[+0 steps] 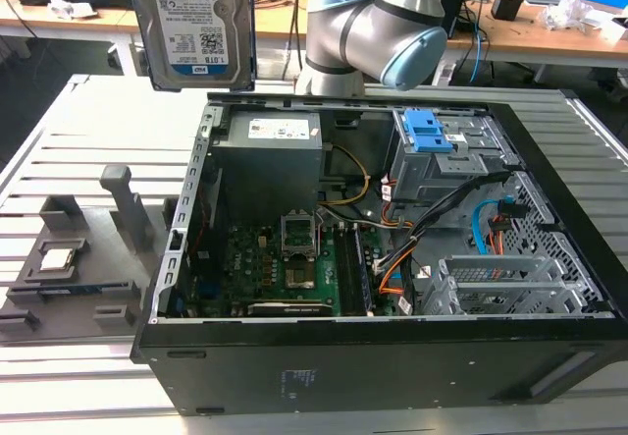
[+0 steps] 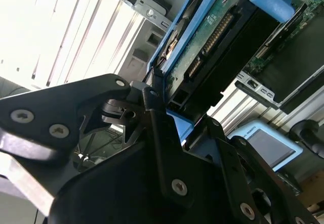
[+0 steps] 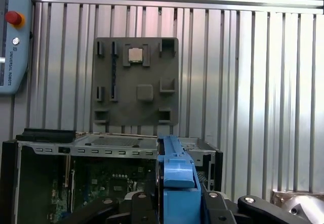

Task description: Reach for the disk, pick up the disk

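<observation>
Aloft, disk [image 1: 196, 32] gripped in claw [image 3: 175, 198], open case [image 1: 392, 361] holding motherboard [image 1: 285, 278], chip [image 1: 57, 256] in tray [image 1: 118, 312]

We're in a robotics lab/workshop: slotted aluminium worktable [image 1: 59, 160], open black PC tower case [image 1: 392, 376] w/ bare green motherboard [image 1: 245, 270], grey-and-pale-blue robot arm [image 1: 378, 32], wooden benches [image 1: 549, 37] w/ cables + clutter behind.

The black gripper [image 2: 178, 114] clamps the disk [image 2: 230, 52] by its blue frame [image 2: 271, 1], green circuit board [image 2: 213, 32] showing, slatted table [image 2: 71, 27] behind it.
</observation>
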`<state>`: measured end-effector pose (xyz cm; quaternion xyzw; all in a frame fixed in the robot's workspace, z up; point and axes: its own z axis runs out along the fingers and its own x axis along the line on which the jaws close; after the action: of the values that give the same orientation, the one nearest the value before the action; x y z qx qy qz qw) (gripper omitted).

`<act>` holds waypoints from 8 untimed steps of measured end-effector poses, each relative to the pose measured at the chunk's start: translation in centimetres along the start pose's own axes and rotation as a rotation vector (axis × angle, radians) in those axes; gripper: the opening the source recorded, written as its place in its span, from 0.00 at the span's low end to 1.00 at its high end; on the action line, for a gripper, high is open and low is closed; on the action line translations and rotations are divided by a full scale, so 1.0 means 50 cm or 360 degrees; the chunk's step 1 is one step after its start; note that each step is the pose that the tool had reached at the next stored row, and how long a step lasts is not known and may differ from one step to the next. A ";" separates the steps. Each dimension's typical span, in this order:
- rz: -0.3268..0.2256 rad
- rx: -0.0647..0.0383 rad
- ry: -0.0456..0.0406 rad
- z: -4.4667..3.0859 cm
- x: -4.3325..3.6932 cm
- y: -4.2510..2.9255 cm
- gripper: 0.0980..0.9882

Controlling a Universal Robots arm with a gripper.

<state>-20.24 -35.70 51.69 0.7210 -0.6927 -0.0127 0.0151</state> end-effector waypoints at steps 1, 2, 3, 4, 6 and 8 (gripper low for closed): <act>0.0000 0.0000 0.0000 0.000 0.000 -0.009 0.30; 0.0000 0.0000 0.0000 -0.001 0.000 -0.018 0.30; 0.0000 -0.0001 0.0000 -0.001 0.001 -0.024 0.30; 0.0000 -0.0001 0.0000 -0.001 0.001 -0.029 0.30; 0.0000 -0.0001 0.0000 -0.002 0.001 -0.038 0.30; 0.0000 -0.0001 0.0000 -0.002 0.001 -0.048 0.30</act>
<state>-17.85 -35.67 51.69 0.7210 -0.6926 -0.0129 0.0153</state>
